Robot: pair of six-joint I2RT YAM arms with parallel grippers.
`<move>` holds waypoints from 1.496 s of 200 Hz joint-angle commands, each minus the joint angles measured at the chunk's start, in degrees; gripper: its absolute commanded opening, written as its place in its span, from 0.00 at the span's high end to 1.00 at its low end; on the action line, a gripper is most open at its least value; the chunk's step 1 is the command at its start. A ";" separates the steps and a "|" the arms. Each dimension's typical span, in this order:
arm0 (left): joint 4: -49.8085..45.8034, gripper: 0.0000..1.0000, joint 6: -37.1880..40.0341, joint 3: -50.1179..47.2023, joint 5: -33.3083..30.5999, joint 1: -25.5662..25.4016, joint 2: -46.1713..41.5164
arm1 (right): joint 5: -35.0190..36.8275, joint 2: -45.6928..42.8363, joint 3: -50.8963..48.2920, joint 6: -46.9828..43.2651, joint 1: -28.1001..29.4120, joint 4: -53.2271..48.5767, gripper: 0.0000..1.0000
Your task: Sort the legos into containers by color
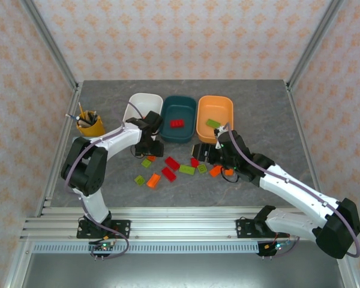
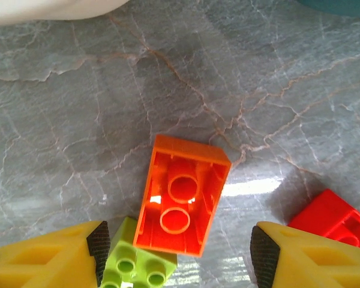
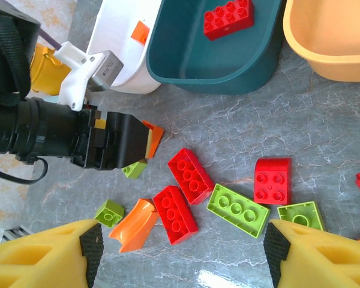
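Left fingers straddle the orange brick at lower centre, half-open, gripping nothing; next, likely close and lift toward the white tub; right fingers gape empty.

Grey marble tbl carries 3 tubs, pen cup, loose legos.

2 arms reach forward, only left wrist seemingly low; left fingers, right fingers spread.

The orange brick hides part of the lime brick, which the bottom edge crops.
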 commanded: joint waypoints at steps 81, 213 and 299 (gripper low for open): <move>3.73 0.66 1.73 1.27 -3.86 -0.16 3.17 | 0.63 -0.59 1.04 1.29 0.21 -1.35 0.28; -16.51 0.68 -2.77 30.00 -13.42 9.82 6.26 | 4.69 7.39 12.39 0.01 0.22 8.75 0.25; -17.82 0.56 -3.51 41.28 -13.79 14.43 24.66 | 3.73 9.56 13.61 0.96 0.21 6.09 0.25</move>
